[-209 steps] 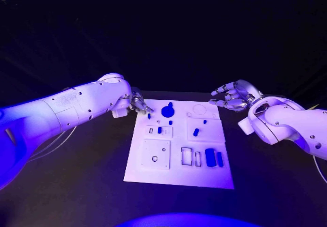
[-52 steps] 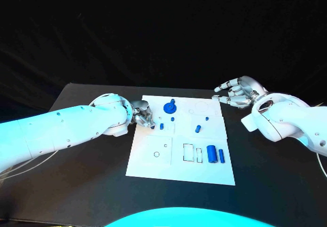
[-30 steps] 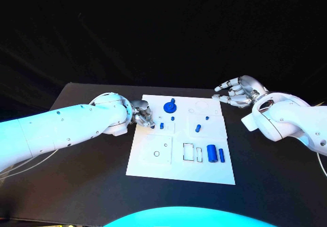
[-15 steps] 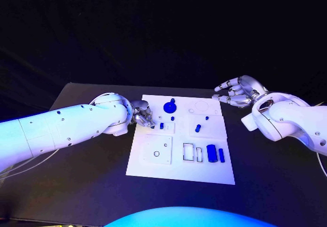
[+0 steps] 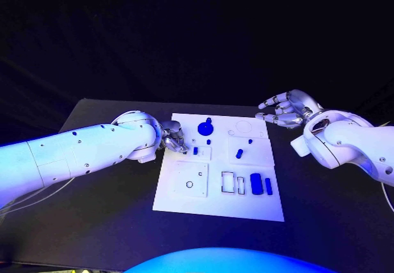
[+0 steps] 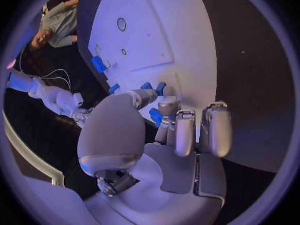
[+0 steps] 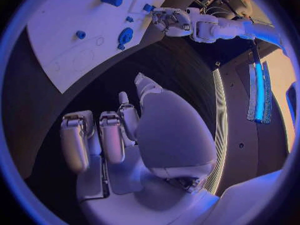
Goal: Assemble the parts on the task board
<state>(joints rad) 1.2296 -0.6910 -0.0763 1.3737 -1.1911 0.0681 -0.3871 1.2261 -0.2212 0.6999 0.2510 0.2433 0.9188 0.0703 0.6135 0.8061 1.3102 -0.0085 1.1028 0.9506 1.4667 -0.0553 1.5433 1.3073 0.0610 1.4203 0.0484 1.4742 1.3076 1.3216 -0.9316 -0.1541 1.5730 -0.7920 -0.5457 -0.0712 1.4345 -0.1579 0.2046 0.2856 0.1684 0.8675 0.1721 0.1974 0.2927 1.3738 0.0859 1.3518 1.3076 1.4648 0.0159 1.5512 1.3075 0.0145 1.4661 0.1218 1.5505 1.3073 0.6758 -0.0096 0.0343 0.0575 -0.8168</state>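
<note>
Edges first: white rectangular task board (image 5: 191, 202) lies in the middle of the black table (image 5: 98, 227), with bare black surface open on both long sides and toward the near edge. Left hand (image 5: 173, 139) sits at the board's left rim, far half, fingers curled down together over the board; the left wrist view shows a small blue part (image 6: 155, 116) at its fingertips (image 6: 167, 106), but whether it is pinched or only touched cannot be told. Just beside that hand stands a short blue peg (image 5: 195, 151) in a square inset. Right hand (image 5: 284, 111) hangs off the board's far right corner, apart from it, fingers loosely bent and spread, holding nothing. Other blue pieces: a round blue knob-shaped part (image 5: 204, 128) near the far edge, a small blue cylinder (image 5: 239, 153) mid-board, and two upright blue bars (image 5: 261, 184) by the right rim beside two empty rectangular slots (image 5: 233, 182). Beyond the table, dark backdrop.
</note>
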